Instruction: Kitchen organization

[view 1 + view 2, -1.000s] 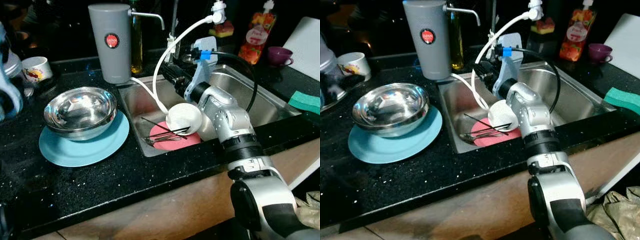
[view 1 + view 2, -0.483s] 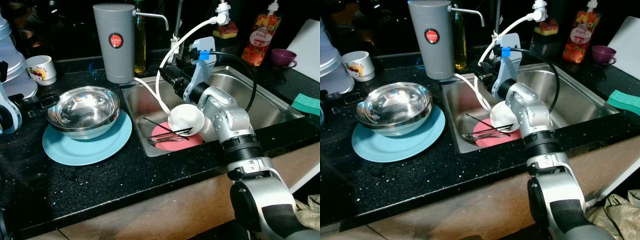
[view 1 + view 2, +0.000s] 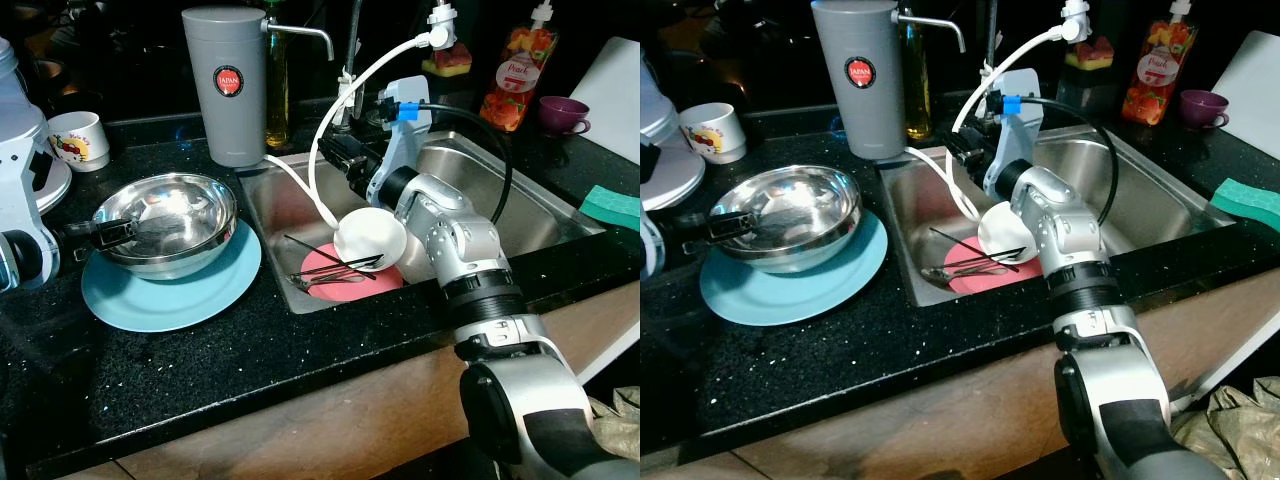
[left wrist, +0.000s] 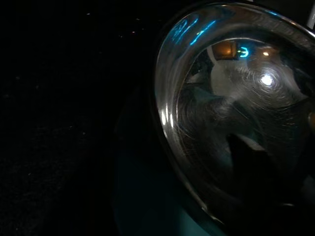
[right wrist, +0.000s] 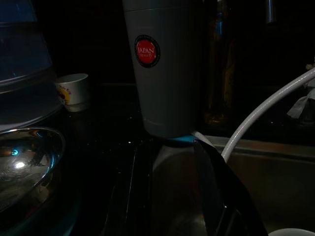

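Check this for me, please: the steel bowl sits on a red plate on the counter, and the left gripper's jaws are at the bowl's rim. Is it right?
One detail is wrong. The steel bowl sits on a blue plate, not a red one; the left eye view shows it. The rest holds: the plate lies on the counter, and the left gripper has its jaws at the bowl's rim.

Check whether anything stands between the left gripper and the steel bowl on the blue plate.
Nothing visible does. The left gripper is already at the near-left rim of the steel bowl, which sits on the blue plate; no other item lies between them.
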Available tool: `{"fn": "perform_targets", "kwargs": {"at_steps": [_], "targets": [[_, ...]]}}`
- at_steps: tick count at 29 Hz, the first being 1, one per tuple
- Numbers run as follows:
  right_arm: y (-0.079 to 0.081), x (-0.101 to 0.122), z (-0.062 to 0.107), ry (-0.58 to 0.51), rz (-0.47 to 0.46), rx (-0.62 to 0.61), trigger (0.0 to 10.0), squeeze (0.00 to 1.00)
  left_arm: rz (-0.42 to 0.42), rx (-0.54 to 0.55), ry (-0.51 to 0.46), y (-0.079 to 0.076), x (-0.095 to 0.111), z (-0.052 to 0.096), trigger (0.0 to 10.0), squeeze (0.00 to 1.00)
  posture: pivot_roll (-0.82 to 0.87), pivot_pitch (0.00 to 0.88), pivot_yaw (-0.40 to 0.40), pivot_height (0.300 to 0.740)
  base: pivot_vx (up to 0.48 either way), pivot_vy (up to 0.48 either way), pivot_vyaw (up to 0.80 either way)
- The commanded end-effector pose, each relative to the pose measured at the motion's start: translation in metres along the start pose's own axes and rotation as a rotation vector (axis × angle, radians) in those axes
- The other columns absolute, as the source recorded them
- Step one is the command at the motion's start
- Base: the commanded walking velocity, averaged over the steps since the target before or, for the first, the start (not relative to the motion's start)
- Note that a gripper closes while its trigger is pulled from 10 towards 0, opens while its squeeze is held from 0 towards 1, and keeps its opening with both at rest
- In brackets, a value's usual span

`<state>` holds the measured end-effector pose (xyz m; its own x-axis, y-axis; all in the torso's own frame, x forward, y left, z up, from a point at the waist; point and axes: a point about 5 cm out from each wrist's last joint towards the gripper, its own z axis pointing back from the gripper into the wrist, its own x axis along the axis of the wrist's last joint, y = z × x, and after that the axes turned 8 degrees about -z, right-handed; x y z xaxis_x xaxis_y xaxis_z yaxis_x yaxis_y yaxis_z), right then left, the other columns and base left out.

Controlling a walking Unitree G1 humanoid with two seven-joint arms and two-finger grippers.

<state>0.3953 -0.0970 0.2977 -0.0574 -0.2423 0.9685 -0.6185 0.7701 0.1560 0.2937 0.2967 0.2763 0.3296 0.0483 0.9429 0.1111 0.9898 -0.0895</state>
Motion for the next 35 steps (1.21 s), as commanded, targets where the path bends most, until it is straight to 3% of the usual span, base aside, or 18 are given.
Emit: {"fn": "perform_targets", "kwargs": {"at_steps": [1, 18, 25, 28, 32, 33, 34, 35], "targets": [[0.001, 0.000, 0.001, 0.000, -0.004, 0.010, 10.0, 0.00, -0.002, 0.023, -0.005, 0.005, 0.003, 0.004, 0.0, 0.00, 0.08, 0.093, -0.017, 0.740, 0.000, 0.000, 0.00], [0.001, 0.000, 0.002, 0.003, -0.001, 0.008, 10.0, 0.00, 0.014, 0.003, -0.013, 0.004, 0.003, 0.003, 0.0, 0.00, 0.08, 0.087, -0.016, 0.740, 0.000, 0.000, 0.00], [0.002, 0.004, 0.002, -0.019, -0.009, 0.006, 10.0, 0.00, 0.004, 0.018, -0.077, 0.000, 0.009, 0.000, 0.0, 0.00, 0.08, 0.073, -0.014, 0.740, 0.000, 0.000, 0.00], [0.003, 0.006, 0.002, -0.029, -0.023, 0.010, 10.0, 0.00, 0.000, 0.036, -0.153, -0.003, 0.015, -0.002, 0.0, 0.00, 0.07, 0.066, -0.015, 0.740, 0.000, 0.000, 0.00], [0.008, 0.010, 0.001, -0.049, -0.075, 0.030, 10.0, 0.00, -0.101, 0.094, -0.341, -0.011, 0.036, -0.001, 0.0, 0.00, 0.07, 0.058, -0.021, 0.740, 0.000, 0.000, 0.00], [0.009, 0.012, 0.001, -0.057, -0.098, 0.036, 10.0, 0.00, -0.167, 0.142, -0.360, -0.011, 0.039, -0.001, 0.0, 0.00, 0.07, 0.058, -0.021, 0.740, 0.000, 0.000, 0.00], [0.009, 0.012, 0.001, -0.057, -0.098, 0.036, 10.0, 0.00, -0.167, 0.142, -0.360, -0.011, 0.039, -0.001, 0.0, 0.00, 0.07, 0.058, -0.021, 0.740, 0.000, 0.000, 0.00], [0.011, 0.014, 0.000, -0.069, -0.130, 0.043, 10.0, 0.00, -0.352, 0.234, -0.383, -0.011, 0.042, 0.000, 0.0, 0.00, 0.07, 0.058, -0.021, 0.740, 0.000, 0.000, 0.00]]}}
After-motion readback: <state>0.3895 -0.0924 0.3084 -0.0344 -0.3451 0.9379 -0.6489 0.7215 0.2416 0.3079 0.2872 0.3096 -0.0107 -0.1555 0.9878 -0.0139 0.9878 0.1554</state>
